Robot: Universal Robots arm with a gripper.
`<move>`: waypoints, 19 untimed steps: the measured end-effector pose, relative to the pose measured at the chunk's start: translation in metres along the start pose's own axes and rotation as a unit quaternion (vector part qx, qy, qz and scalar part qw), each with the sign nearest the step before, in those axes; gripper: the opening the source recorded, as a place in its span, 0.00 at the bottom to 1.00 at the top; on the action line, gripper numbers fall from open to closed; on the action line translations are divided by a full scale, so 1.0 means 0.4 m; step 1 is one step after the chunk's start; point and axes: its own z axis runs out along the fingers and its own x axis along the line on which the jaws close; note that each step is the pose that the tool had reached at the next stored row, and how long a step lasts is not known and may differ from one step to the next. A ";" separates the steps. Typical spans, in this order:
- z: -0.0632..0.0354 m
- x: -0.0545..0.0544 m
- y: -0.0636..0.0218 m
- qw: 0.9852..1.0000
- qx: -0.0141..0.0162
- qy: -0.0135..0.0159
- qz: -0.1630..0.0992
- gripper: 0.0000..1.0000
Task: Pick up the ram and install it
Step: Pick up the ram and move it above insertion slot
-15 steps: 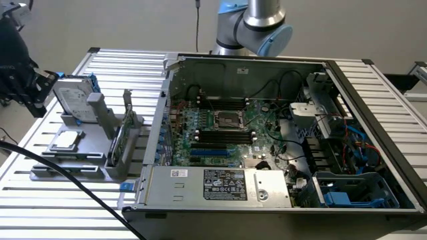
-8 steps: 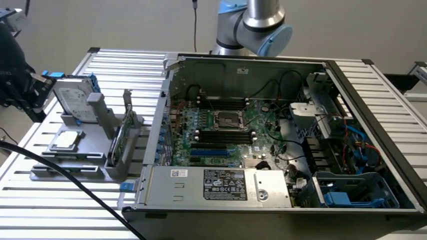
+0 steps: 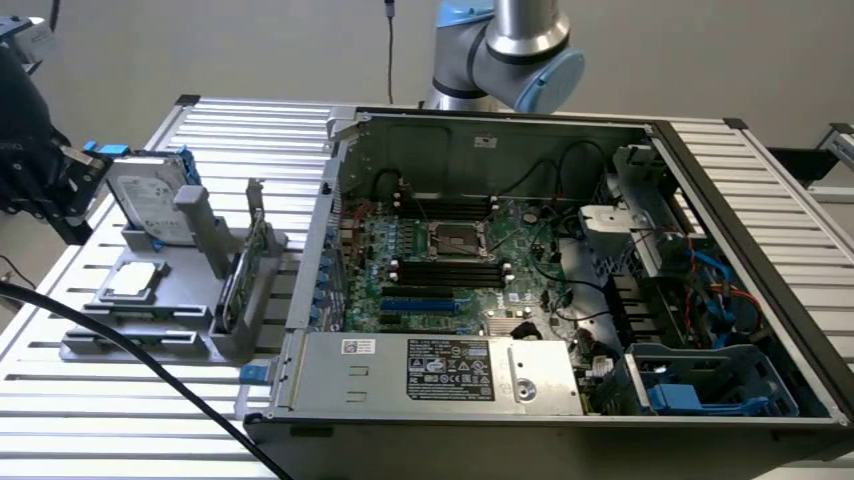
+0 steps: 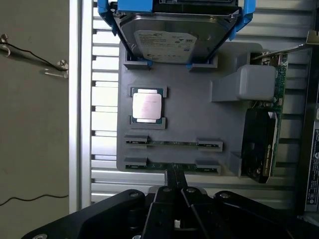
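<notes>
Fingers (image 4: pixel 170 180) pressed together, empty, tips pointing at the holder (image 4: pixel 199 122). Computer case (image 3: pixel 507 135) lies open, slots (image 3: pixel 447 268) exposed. Holder at its 9 o'clock, exterior view, props the hard drive (image 4: pixel 164 40), stands two ram sticks (image 4: pixel 172 143) edge-up for grasping, and seats the processor (image 4: pixel 146 105).

Soft, even light falls from above. The slatted table (image 3: pixel 54 400) glares pale and nearly washes out in the wrist view. The computer case (image 3: pixel 481 150) holds dim shadow along its inner edges.
</notes>
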 end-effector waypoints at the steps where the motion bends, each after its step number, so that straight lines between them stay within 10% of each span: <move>1: 0.000 0.000 0.000 1.000 0.000 0.000 0.000 0.11; 12: 0.008 0.001 0.002 0.999 0.000 -0.002 -0.033 0.11; 19: 0.022 0.000 0.003 0.995 0.000 -0.002 -0.097 0.11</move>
